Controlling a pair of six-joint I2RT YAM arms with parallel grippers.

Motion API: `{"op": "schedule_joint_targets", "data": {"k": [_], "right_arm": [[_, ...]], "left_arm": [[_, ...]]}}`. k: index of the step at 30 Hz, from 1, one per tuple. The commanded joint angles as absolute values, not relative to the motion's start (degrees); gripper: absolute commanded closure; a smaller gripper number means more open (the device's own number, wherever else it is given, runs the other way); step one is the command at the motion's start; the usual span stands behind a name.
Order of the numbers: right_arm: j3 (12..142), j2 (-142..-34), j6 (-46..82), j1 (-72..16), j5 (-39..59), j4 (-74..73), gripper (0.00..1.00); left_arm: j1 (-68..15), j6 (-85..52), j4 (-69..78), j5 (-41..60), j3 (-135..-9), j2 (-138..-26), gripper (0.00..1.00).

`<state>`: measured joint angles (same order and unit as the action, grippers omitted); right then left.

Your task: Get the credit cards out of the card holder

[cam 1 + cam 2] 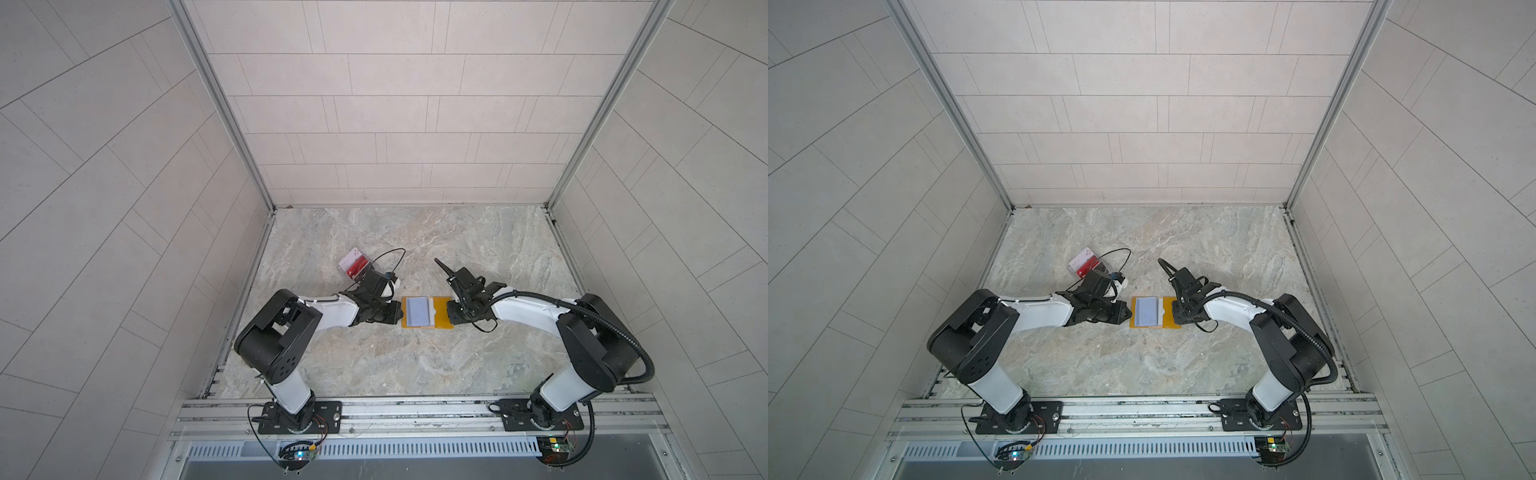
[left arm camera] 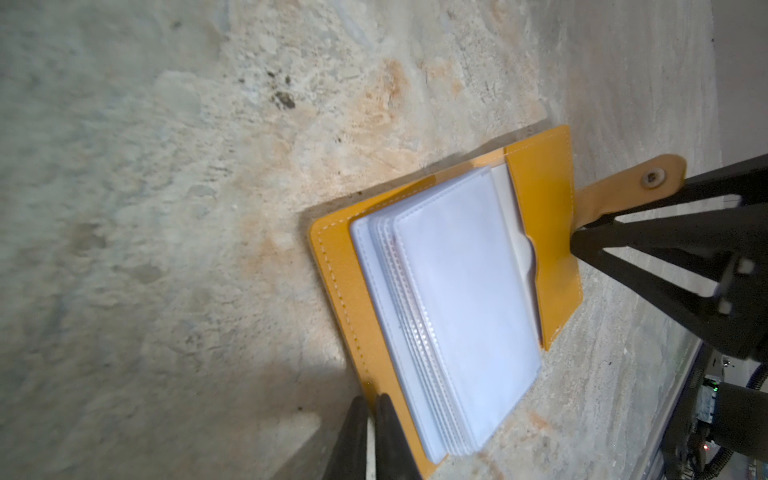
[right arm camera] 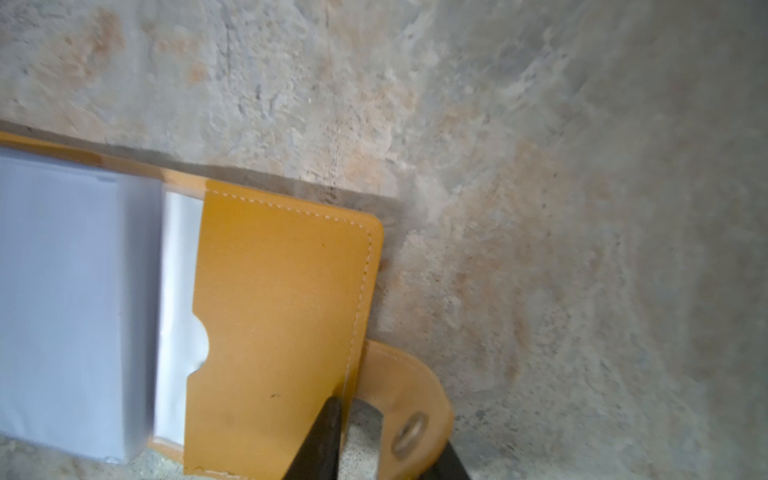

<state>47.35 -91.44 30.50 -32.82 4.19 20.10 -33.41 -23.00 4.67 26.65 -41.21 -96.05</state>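
We steady the open card holder (image 1: 425, 312) on the table (image 1: 415, 365): left claw (image 2: 372, 405) pressed together at its edge, right claw (image 1: 452, 315) spread around the snap tab (image 3: 409, 415). Credit cards (image 1: 354, 262) lie well apart; next, we judge, the cover pocket (image 3: 270, 311) needs probing.

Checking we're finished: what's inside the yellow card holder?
The open card holder shows only a stack of clear bluish sleeves, the top one apparently empty. Lower sleeves and inside the yellow pocket are hidden.

Smooth leathery card holder (image 2: 544, 232) holds glossy plastic sleeves (image 2: 465, 291).
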Motion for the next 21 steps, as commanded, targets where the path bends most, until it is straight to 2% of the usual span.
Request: {"op": "schedule_joint_targets", "data": {"k": [1,9,14,21], "right_arm": [[46.44,-93.64,31.03,-33.38,2.76,20.59,0.69],[49.12,-92.5,30.29,-35.04,-1.14,23.72,0.69],[51.66,-88.13,28.8,-37.9,-5.99,26.61,0.69],[53.98,-81.85,28.41,-40.14,-2.59,26.23,0.66]], "left_arm": [[-33.66,-22.39,4.04,25.89,-40.66,-94.62,0.88],[-33.66,-22.4,4.31,25.58,-40.08,-94.24,0.87],[-33.66,-22.4,4.46,25.13,-39.96,-93.85,0.86],[-33.66,-22.5,4.98,25.14,-39.56,-93.34,0.86]]}}
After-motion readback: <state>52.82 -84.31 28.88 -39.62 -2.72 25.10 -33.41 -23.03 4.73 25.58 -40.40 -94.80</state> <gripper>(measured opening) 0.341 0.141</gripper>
